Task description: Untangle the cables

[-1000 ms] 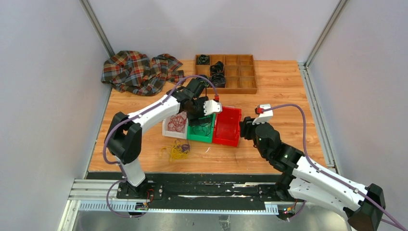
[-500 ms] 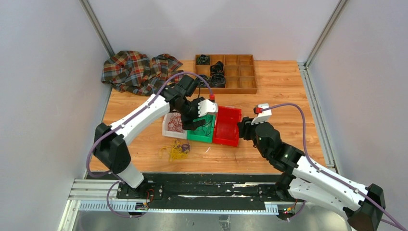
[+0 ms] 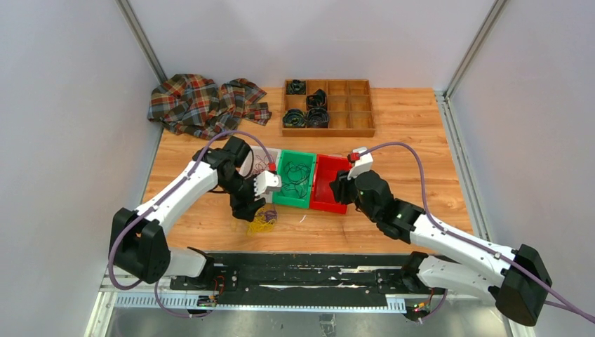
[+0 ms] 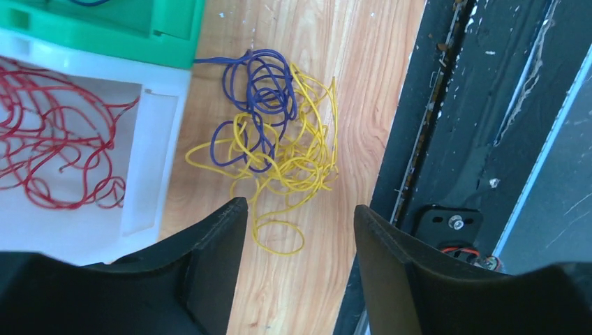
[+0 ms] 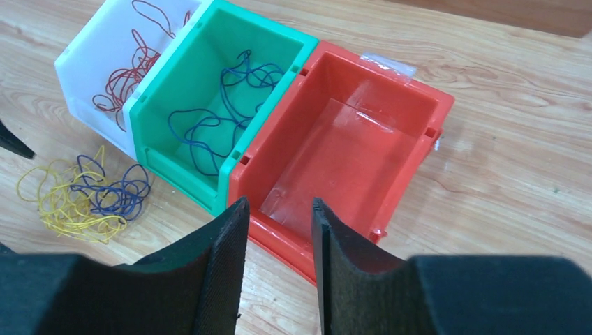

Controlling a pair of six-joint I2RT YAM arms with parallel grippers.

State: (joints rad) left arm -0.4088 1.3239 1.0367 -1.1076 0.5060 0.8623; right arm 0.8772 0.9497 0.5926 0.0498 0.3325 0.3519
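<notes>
On the counter [image 3: 407,119], at 7 o'clock of the green bin [image 3: 295,203], a loose clump of yellow and purple-blue cables [image 3: 262,219], close to the counter's front edge. From the left wrist, long axis of that clump roughly 12 to 6: blue loops bunched at the 12 end, one slack yellow loop trailing out at 6, a single blue strand reaching off toward 10 as far as the green wall. No one heading beyond that, only curls over curls, yellow and blue interlaced. More cables apart by colour: red ones in the white bin [image 4: 150,153], sprawled flat across its floor; purple-blue ones in the green bin, strung mostly along its length. Red bin [image 5: 391,91] at 3 o'clock of the green, side against side, all three bins in a row from 9 to 3. Left tool [image 4: 300,209] directly above the clump, jaws wide apart, nothing between them, clear of the strands. Right tool [image 5: 277,206] over the near rim of the red bin, jaws parted by a narrow gap, nothing clamped.
</notes>
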